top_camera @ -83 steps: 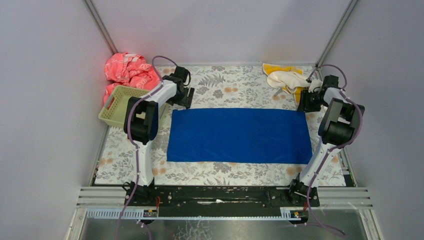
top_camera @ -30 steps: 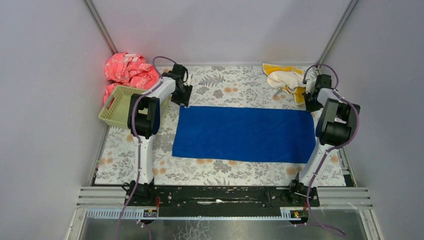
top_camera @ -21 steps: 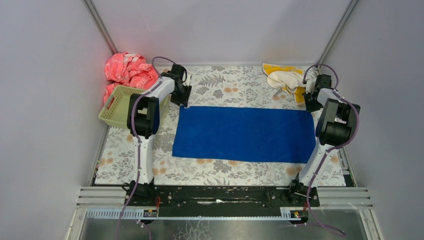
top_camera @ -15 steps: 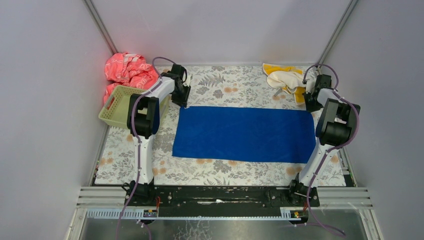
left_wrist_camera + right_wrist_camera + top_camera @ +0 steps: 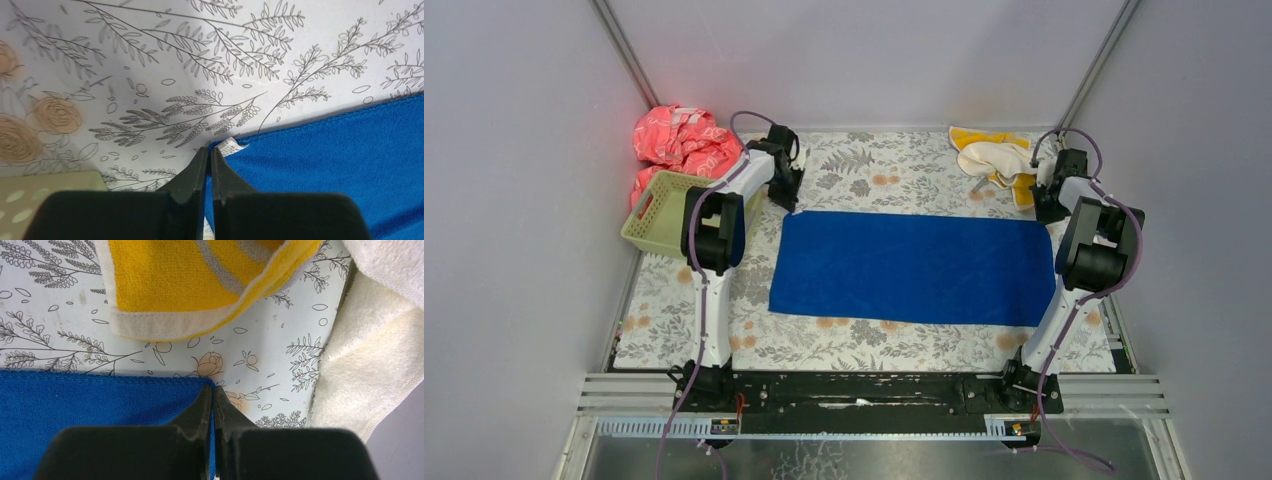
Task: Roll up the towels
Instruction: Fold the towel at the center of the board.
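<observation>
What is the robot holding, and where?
The blue towel: left end effector pinches its far-left corner, right end effector its far-right corner.

The table (image 5: 894, 165), covered in a floral print, carries a blue towel (image 5: 914, 268) spread flat. Beyond the blue towel's far right corner lie a yellow towel (image 5: 979, 137) and a cream towel (image 5: 996, 156) (heaped together). Left of its far left corner are a pale green basket (image 5: 656, 210) and a crumpled pink-red cloth (image 5: 679, 140).

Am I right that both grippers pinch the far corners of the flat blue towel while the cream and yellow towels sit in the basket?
No: the cream towel and yellow towel lie heaped at the far right corner of the table, not in the basket, as the top view shows. The rest holds.
</observation>
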